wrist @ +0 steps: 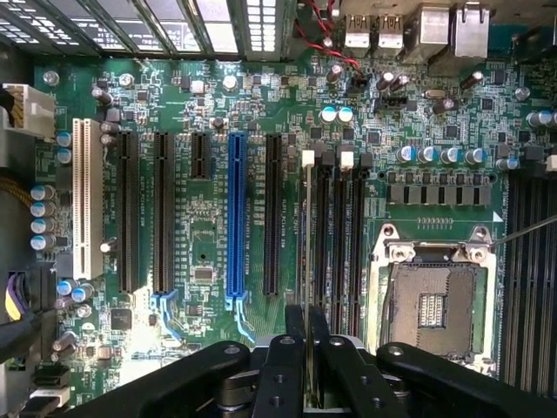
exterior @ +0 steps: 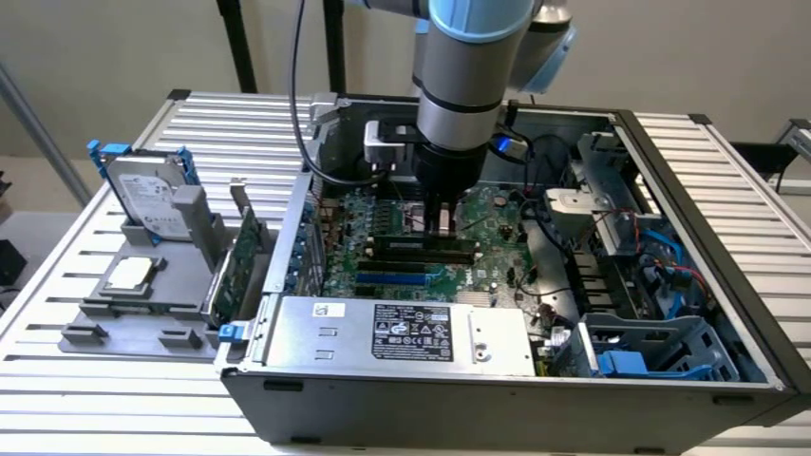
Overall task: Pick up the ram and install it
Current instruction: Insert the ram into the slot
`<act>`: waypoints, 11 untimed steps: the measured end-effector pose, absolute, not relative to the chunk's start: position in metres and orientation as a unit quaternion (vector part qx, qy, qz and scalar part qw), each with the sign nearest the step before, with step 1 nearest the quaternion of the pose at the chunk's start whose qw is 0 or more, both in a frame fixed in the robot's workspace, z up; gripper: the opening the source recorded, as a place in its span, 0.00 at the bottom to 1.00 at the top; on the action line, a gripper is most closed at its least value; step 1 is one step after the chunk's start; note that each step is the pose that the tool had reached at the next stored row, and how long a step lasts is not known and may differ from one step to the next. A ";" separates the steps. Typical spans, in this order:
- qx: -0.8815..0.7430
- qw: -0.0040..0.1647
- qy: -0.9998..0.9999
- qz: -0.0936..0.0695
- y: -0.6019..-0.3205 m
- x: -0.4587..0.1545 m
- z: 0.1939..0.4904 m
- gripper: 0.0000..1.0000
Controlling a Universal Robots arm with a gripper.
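The end effector [wrist: 310, 370] was pinching the ram [wrist: 307, 261], which stood on edge, seen as a thin line running along the black slots [wrist: 339, 235] beside the empty CPU socket [wrist: 432, 305]. In the exterior view the end effector [exterior: 443, 226] hung low inside the open case [exterior: 507, 389], right over the slots [exterior: 419, 249] near the middle of the motherboard [exterior: 380, 214]. Whether the stick had seated could not be told. The risk, as I judged it, was misalignment: if the ram sat slightly askew of its slot, downward pressure could bend it or strain the board, and unopened latches would block seating.
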State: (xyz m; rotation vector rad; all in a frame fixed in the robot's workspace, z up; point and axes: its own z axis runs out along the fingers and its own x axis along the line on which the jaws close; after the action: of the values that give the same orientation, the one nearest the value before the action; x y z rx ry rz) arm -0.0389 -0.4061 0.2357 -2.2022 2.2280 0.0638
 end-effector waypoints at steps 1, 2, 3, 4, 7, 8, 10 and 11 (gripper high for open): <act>-0.703 0.004 0.711 0.020 -0.406 -0.039 0.235 0.13; -0.703 0.004 0.711 0.020 -0.406 -0.038 0.235 0.13; -0.703 0.004 0.711 0.020 -0.406 -0.038 0.235 0.13; -0.703 0.004 0.711 0.020 -0.406 -0.037 0.234 0.13; -0.703 0.004 0.711 0.020 -0.406 -0.037 0.234 0.13; -0.703 0.004 0.711 0.020 -0.406 -0.037 0.233 0.13; -0.702 0.004 0.712 0.020 -0.406 -0.037 0.233 0.13; -0.702 0.004 0.712 0.020 -0.406 -0.037 0.233 0.13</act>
State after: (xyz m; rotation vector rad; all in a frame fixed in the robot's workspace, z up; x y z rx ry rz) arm -0.0372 -0.4061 0.2329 -2.1996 2.2320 0.0623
